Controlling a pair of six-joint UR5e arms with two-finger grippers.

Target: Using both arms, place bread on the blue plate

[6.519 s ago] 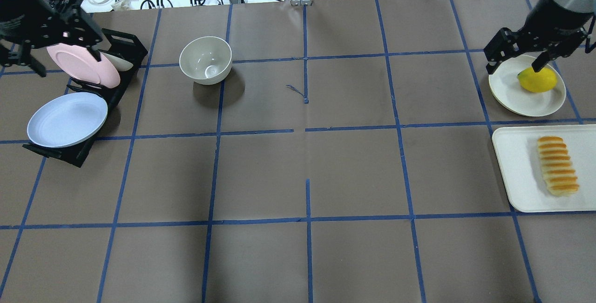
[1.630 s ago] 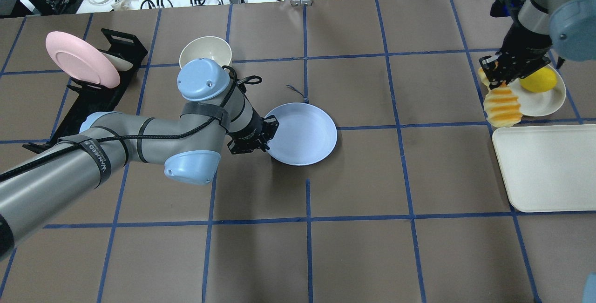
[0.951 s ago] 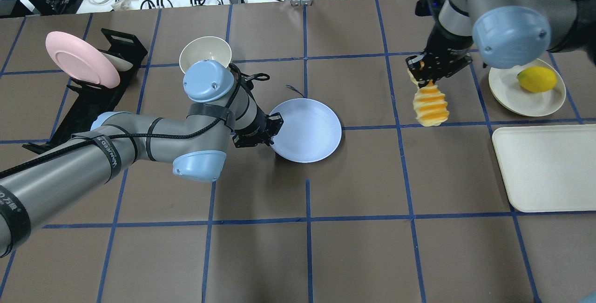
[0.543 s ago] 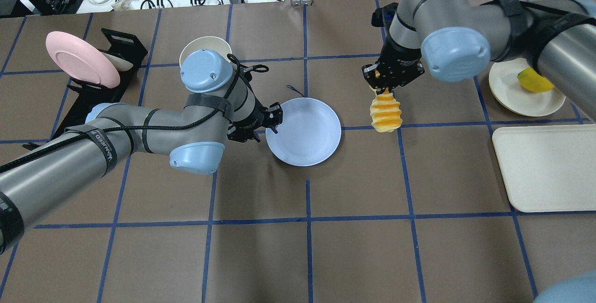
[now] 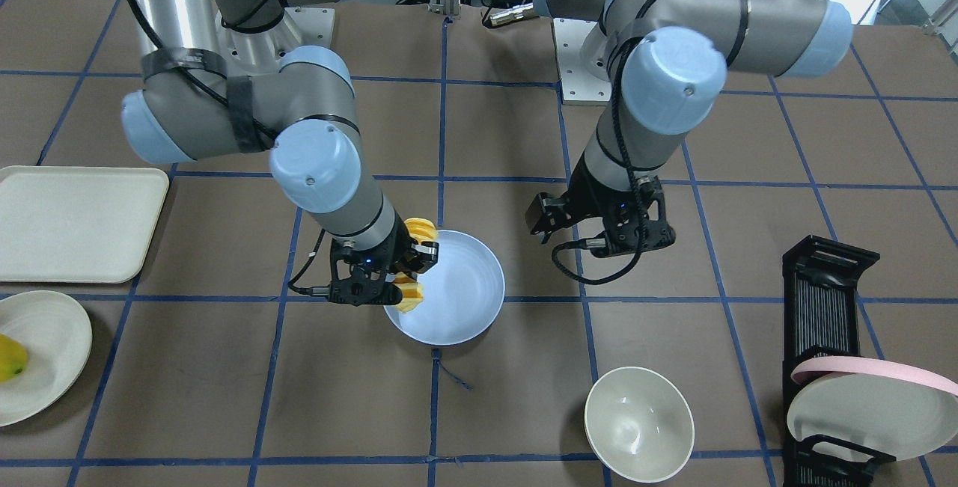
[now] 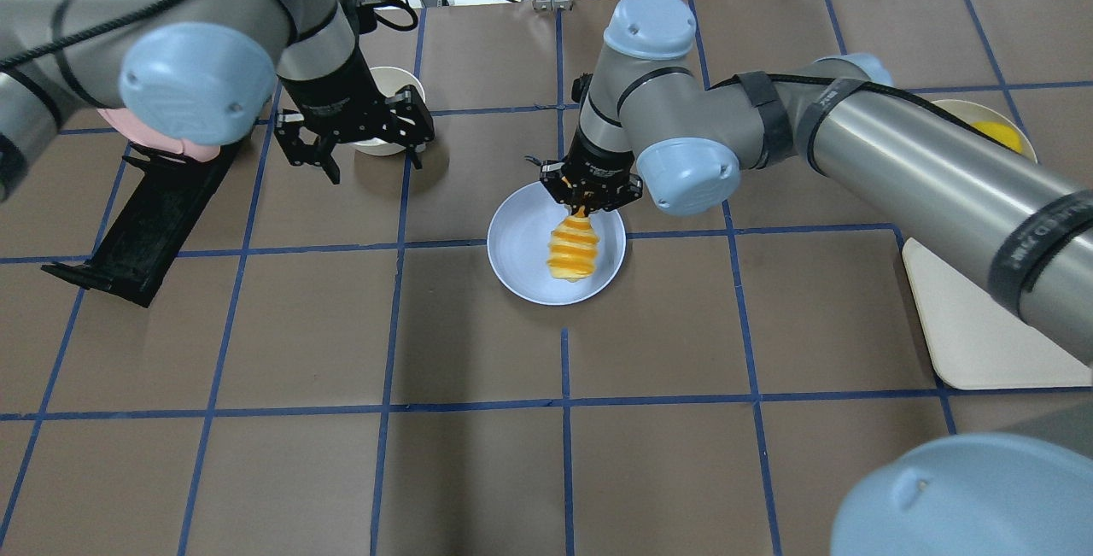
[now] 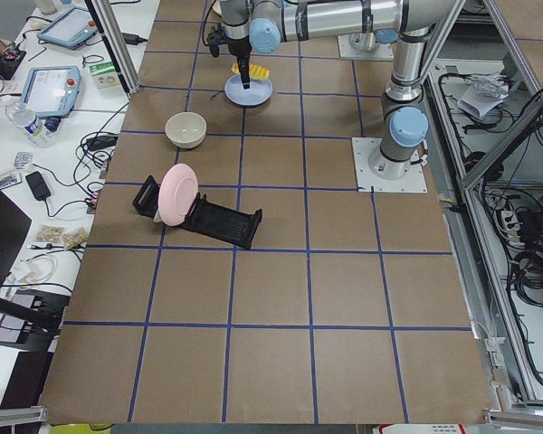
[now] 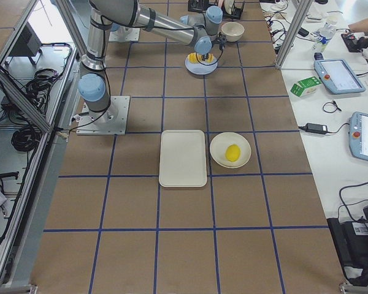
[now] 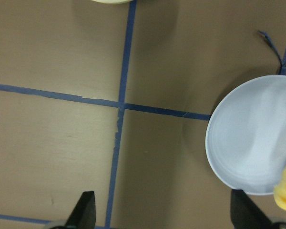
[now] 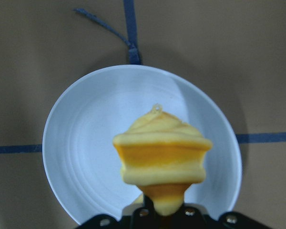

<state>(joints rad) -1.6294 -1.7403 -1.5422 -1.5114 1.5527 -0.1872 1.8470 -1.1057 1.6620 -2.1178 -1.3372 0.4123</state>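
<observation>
Right end effector [image 6: 589, 190] is clenched on the middle of the bread [image 6: 574, 250]. The bread hangs from it over the blue plate [image 6: 515, 261]. Whether the bread's lower end touches the blue plate cannot be told. The blue plate lies flat on the tabletop [image 6: 478, 471], near centre. Left end effector [image 6: 373, 165] is released, fingers wide apart and holding nothing. It is high above the tabletop, apart from the blue plate.

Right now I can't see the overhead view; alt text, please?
The right gripper holds the bread by its middle, dangling over the blue plate. The left gripper is open, clear of the plate, high above the table.
</observation>
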